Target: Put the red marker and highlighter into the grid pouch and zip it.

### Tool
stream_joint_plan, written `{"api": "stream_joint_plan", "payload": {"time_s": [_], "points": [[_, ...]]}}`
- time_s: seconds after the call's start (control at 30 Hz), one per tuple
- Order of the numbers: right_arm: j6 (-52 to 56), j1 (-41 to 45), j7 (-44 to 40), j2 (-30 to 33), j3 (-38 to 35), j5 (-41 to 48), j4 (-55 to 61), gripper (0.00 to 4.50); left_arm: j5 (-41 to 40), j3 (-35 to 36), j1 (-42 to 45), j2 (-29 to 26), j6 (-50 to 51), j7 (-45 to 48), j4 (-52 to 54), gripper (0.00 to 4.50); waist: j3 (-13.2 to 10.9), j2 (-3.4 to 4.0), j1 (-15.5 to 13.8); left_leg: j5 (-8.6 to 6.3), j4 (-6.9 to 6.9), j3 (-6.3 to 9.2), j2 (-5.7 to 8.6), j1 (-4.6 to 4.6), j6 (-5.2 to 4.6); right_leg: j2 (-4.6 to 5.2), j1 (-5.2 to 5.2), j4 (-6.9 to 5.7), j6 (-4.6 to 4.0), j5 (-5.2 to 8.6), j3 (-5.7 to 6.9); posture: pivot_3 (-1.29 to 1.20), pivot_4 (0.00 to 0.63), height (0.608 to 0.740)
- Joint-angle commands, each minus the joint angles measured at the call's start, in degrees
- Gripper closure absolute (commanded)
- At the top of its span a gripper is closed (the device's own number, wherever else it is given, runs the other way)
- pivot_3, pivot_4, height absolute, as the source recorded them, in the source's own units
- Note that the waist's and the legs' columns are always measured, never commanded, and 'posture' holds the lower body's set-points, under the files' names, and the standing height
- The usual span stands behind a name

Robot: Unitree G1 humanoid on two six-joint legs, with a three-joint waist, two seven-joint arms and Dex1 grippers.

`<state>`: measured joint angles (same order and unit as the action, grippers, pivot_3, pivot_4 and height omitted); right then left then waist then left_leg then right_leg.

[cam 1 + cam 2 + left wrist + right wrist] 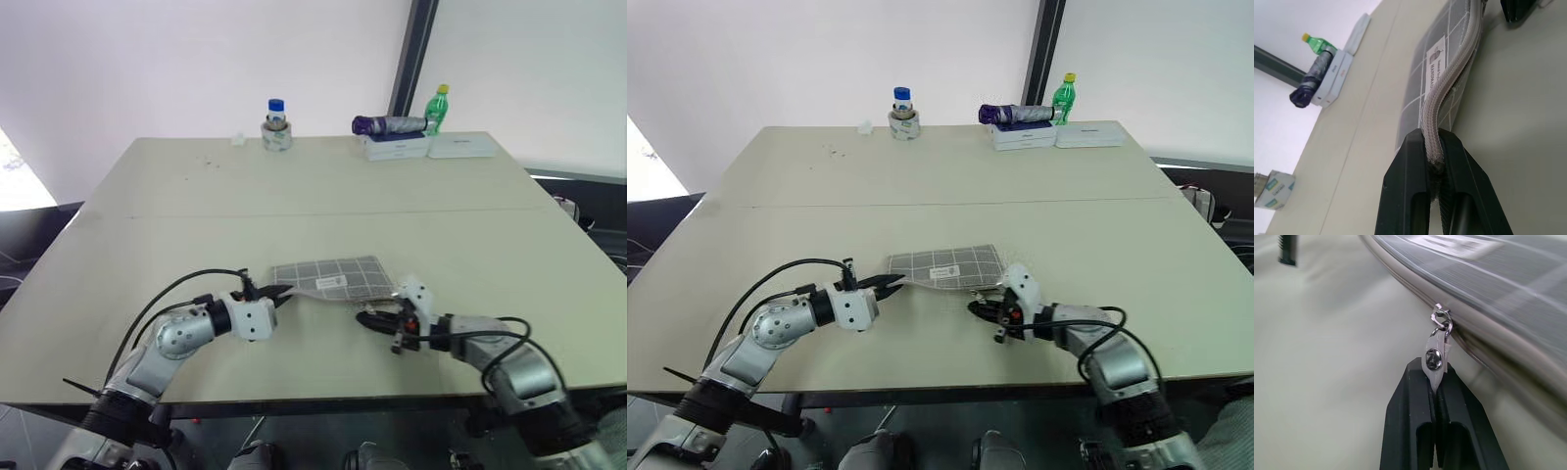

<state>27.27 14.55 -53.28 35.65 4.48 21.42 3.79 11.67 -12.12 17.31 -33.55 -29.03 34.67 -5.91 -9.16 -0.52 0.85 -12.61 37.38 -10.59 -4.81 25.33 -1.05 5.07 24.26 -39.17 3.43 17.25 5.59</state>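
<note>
Now the grid pouch [328, 275] is on the near middle of the table [323, 186], its zipper edge held up off it toward the robot. At its left end the left gripper [1433, 161] is clamped on the zipper edge, while at the right end the right gripper [1436, 382] pinches the zipper pull [1435, 355].

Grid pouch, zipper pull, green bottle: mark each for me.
grid pouch [333, 274], left eye view, middle of its gridded top face.
zipper pull [1434, 360], right wrist view, flat tab pinched by the right gripper [1436, 382].
green bottle [437, 110], left eye view, its body below the yellow cap.
</note>
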Motion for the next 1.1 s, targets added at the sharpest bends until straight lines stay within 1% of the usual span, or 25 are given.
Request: {"api": "stream_joint_plan", "payload": {"time_s": [0.03, 0.1, 0.17, 0.2, 0.27, 0.33, 0.37, 0.43, 0.47, 0.5, 0.57, 0.6, 0.63, 0.67, 0.7, 0.8, 0.87, 1.0, 1.07, 1.1], "points": [[-2.8, 1.9, -2.0, 6.4, -6.2, -1.1, -3.5, 4.45, -2.8, 3.6, -0.5, -1.4, -0.5, -0.7, -2.2, 4.5, 0.0, 0.0, -0.1, 0.0, 0.01, 0.0, 0.0, 0.0, -0.01, 0.01, -0.01, 0.0, 0.0, 0.0, 0.0, 0.0, 0.15, 0.74], [-4.1, 2.2, -2.7, 8.6, -7.1, -1.7, -6.4, 4.45, -3.0, 3.6, -0.4, -1.8, -1.5, -0.6, -3.0, 4.5, 0.0, 0.0, -0.1, -0.01, 0.03, -0.02, 0.03, 0.0, -0.02, 0.02, -0.01, 0.0, 0.0, 0.0, 0.0, 0.0, 0.15, 0.74], [-6.1, 2.2, -3.1, 10.1, -6.9, -2.9, -8.6, 4.45, -7.3, 4.3, -0.5, -0.7, -0.3, 0.7, -2.8, 4.5, 0.0, 0.0, -0.1, -0.01, 0.02, -0.02, 0.01, 0.0, -0.02, 0.0, -0.02, 0.0, 0.0, 0.0, 0.0, 0.0, 0.15, 0.74], [-6.7, 2.5, -2.9, 10.4, -6.9, -3.2, -9.4, 4.45, -11.0, 4.5, -0.7, -0.3, 1.9, 2.6, -2.1, 4.5, 0.0, 0.0, -0.1, -0.01, 0.02, -0.02, 0.01, 0.0, -0.02, 0.0, -0.02, 0.0, 0.0, 0.0, 0.0, 0.0, 0.15, 0.74], [-6.4, 3.6, -2.9, 9.6, -7.3, -2.0, -9.7, 4.45, -16.7, 4.8, -0.7, 0.0, 5.6, 6.3, -1.0, 4.5, 0.0, 0.0, -0.1, -0.01, 0.02, -0.04, 0.02, 0.01, -0.02, 0.01, -0.02, 0.0, 0.0, 0.0, 0.0, 0.0, 0.15, 0.74], [-5.8, 4.4, -3.6, 8.0, -7.2, 0.1, -8.5, 4.45, -19.4, 5.4, -0.4, 0.0, 7.7, 8.0, -0.6, 4.5, 0.0, 0.0, -0.1, 0.0, 0.03, -0.04, 0.02, 0.01, -0.01, 0.0, -0.02, 0.0, 0.01, 0.0, 0.0, 0.0, 0.15, 0.74], [-5.4, 4.8, -3.2, 7.0, -7.4, 1.0, -8.3, 4.5, -21.2, 5.6, -0.6, -0.1, 8.8, 9.2, 0.1, 3.66, 0.0, 0.0, -0.1, 0.0, 0.03, -0.04, 0.02, 0.0, -0.01, -0.01, -0.02, 0.0, 0.01, 0.0, 0.0, 0.0, 0.15, 0.74], [-5.3, 5.5, -2.6, 5.9, -7.5, 1.6, -8.7, 3.9, -22.9, 6.2, -0.8, 0.0, 10.0, 10.3, 0.9, 2.88, 0.0, -0.01, -0.1, 0.02, 0.03, -0.03, 0.0, 0.0, 0.01, -0.04, -0.02, 0.0, 0.01, 0.0, 0.0, 0.0, 0.15, 0.74], [-5.8, 5.6, -2.7, 5.6, -7.1, 1.0, -8.7, 3.55, -23.4, 7.0, -0.9, 0.4, 10.5, 9.9, 1.2, 2.31, 0.0, -0.01, -0.1, 0.02, 0.03, -0.03, 0.0, 0.0, 0.02, -0.04, -0.02, 0.0, 0.01, 0.0, 0.0, 0.0, 0.15, 0.74], [-6.4, 5.7, -2.7, 5.3, -6.8, 0.4, -8.8, 3.09, -24.2, 7.8, -1.2, 0.9, 11.4, 9.5, 1.7, 1.88, 0.0, -0.01, -0.1, 0.01, 0.03, -0.03, 0.01, 0.0, 0.02, -0.04, -0.03, 0.0, 0.01, 0.0, 0.0, 0.0, 0.15, 0.74], [-6.3, 6.2, -2.5, 4.8, -6.7, 0.1, -8.7, 2.06, -27.6, 9.6, -3.9, 1.1, 15.5, 9.5, 4.6, 0.76, 0.0, -0.01, -0.1, 0.01, 0.04, -0.04, 0.01, 0.01, 0.01, -0.01, -0.03, 0.0, 0.01, 0.0, 0.0, 0.0, 0.15, 0.74], [-6.2, 6.4, -3.0, 5.1, -6.9, 0.2, -8.6, 1.59, -29.0, 10.4, -6.0, 0.8, 17.0, 9.8, 6.5, 0.33, 0.0, -0.01, 0.0, 0.01, 0.05, -0.04, 0.01, 0.0, 0.01, 0.0, -0.04, 0.0, 0.01, 0.0, -0.01, 0.0, 0.15, 0.74], [-6.4, 6.5, -3.4, 5.5, -7.0, 0.0, -8.8, 1.01, -30.0, 11.3, -7.9, 0.5, 18.3, 9.9, 8.2, 0.0, 0.0, 0.0, 0.0, 0.02, 0.05, -0.04, 0.01, 0.01, 0.02, 0.0, -0.04, 0.0, 0.01, 0.0, -0.01, 0.0, 0.15, 0.74], [-6.6, 6.6, -3.8, 6.0, -7.2, -0.4, -9.2, 0.45, -30.7, 12.1, -9.7, 0.2, 19.3, 10.1, 9.5, 0.0, 0.0, 0.0, 0.0, 0.02, 0.04, -0.04, 0.01, 0.0, 0.03, 0.0, -0.04, 0.0, 0.01, 0.0, -0.02, 0.0, 0.15, 0.74], [-6.4, 6.5, -4.7, 7.2, -7.3, -0.6, -9.7, 0.02, -30.8, 13.2, -11.8, -0.6, 19.7, 10.4, 10.7, 0.0, 0.0, 0.0, 0.0, 0.03, 0.04, -0.04, 0.01, 0.0, 0.04, 0.0, -0.04, 0.0, 0.01, 0.0, -0.02, 0.0, 0.15, 0.74], [-6.4, 5.5, -7.6, 12.5, -6.5, -3.3, -11.2, 0.02, -33.1, 17.8, -18.7, -4.0, 22.9, 12.3, 13.4, 0.0, 0.0, 0.0, 0.0, 0.01, 0.02, -0.03, 0.0, 0.0, 0.01, 0.02, -0.02, 0.0, 0.01, 0.0, -0.02, 0.0, 0.15, 0.74], [-6.9, 5.1, -9.0, 14.1, -7.0, -3.1, -11.4, 0.02, -34.8, 21.2, -22.6, -5.3, 24.7, 12.3, 14.5, 0.0, 0.0, 0.0, -0.1, -0.02, 0.02, -0.03, 0.01, 0.0, -0.01, 0.06, -0.01, 0.03, -0.01, 0.01, -0.01, 0.0, 0.15, 0.74], [-3.3, 5.8, -8.7, 10.6, -11.8, 4.1, -9.1, 0.02, -37.8, 28.1, -27.2, -4.9, 29.3, 8.2, 17.6, 0.0, 0.0, -0.02, 0.1, -0.03, -0.01, 0.02, -0.01, 0.0, -0.01, 0.17, 0.0, 0.09, -0.03, 0.02, -0.01, 0.0, 0.15, 0.74], [-3.1, 3.8, -9.0, 9.7, -12.0, 4.9, -7.2, 0.02, -36.6, 30.0, -28.5, -4.9, 30.8, 6.2, 18.7, 0.0, 0.0, -0.01, -0.1, -0.03, -0.01, 0.03, -0.01, 0.0, -0.01, 0.19, -0.02, 0.09, -0.03, 0.02, -0.03, 0.0, 0.15, 0.74], [-4.1, 2.0, -10.2, 9.8, -11.6, 4.8, -6.1, 0.02, -34.7, 30.5, -29.0, -5.2, 30.6, 5.3, 18.8, 0.0, 0.0, -0.01, -0.2, -0.03, -0.01, 0.03, 0.0, 0.0, -0.01, 0.22, -0.02, 0.09, -0.03, 0.02, -0.03, 0.0, 0.15, 0.74]]}}
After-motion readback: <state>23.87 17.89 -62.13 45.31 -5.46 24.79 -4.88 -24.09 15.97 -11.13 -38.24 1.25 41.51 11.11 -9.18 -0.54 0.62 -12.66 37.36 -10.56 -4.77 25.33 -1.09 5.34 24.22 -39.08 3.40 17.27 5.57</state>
